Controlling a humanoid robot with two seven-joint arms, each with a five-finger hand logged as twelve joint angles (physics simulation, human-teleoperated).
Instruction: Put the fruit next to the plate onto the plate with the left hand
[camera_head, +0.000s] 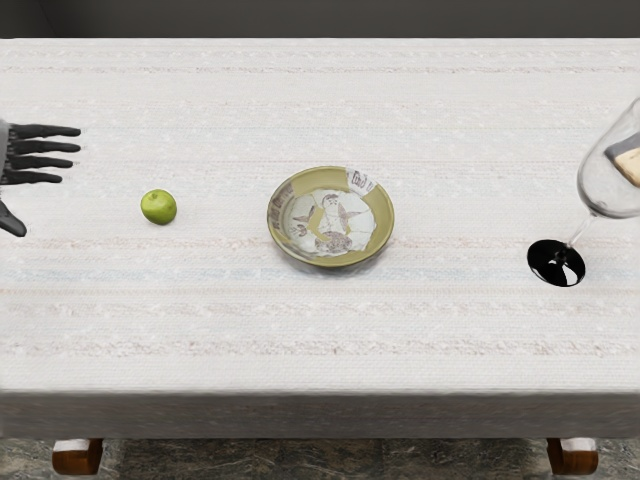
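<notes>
A small green apple (158, 207) lies on the pale tablecloth, left of the plate and apart from it. The plate (283, 192) is olive-rimmed with a painted white centre and holds nothing. My left hand (35, 160) comes in at the far left edge, its dark fingers spread straight and pointing right, holding nothing. It hovers well left of the apple and slightly farther back. The right arm does not show.
A tall wine glass (612, 175) with a black foot (556, 263) stands at the right edge of the table. The table's front edge (320, 395) runs across the lower part of the view.
</notes>
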